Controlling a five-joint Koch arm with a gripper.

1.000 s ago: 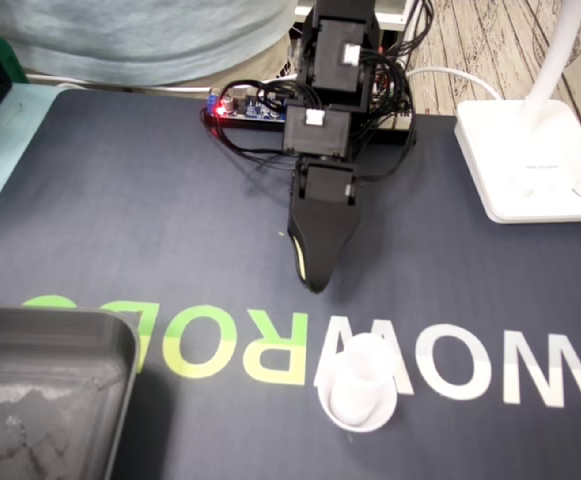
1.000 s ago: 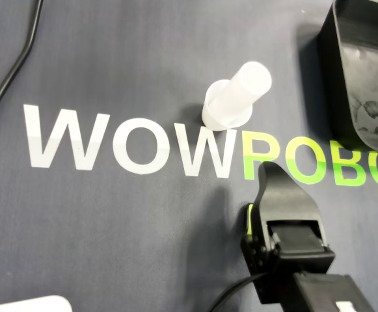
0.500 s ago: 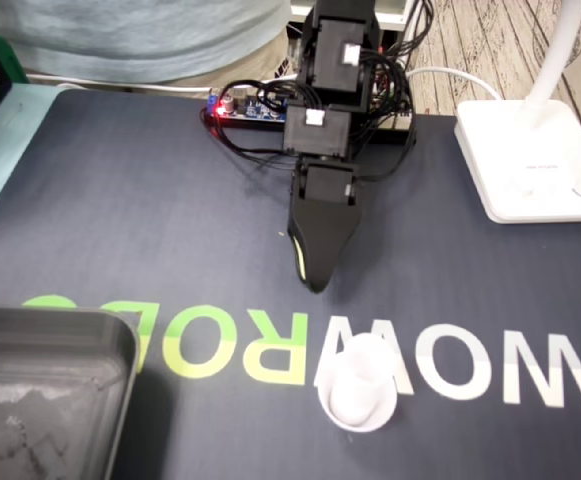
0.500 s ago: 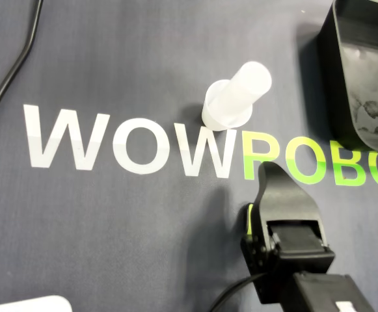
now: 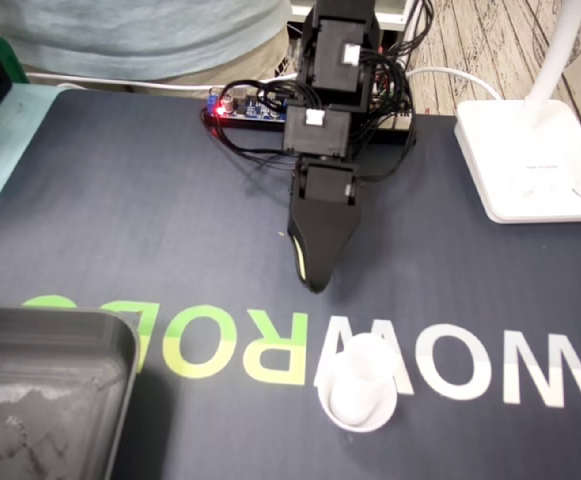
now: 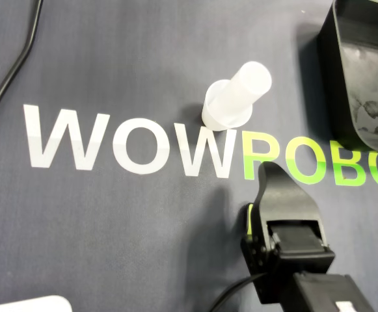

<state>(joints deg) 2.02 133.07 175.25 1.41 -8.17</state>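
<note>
So, biggest thing first: your dark mat (image 5: 120, 200) with the WOWROBO lettering covers most of the table. The black bin (image 5: 50, 322) sits at the lower left corner of the fixed view, and in the overhead view it's up at the top right (image 6: 328, 71). The white lamp base (image 5: 530, 160) is parked at the right edge of the fixed view, well apart from the rest.

Your arm (image 5: 330, 90) reaches down over the middle of the mat. Its gripper (image 5: 315, 283) points at the lettering, and its tip hangs over the green letters in the overhead view (image 6: 270, 170). Only one black tip shows from either camera, so you can't tell whether the jaws are apart or together.

The white cup (image 5: 358, 395) stands upright on the mat at the last white W, right where the green R starts (image 6: 231, 104). It's near the gripper tip but not touching it.
</note>
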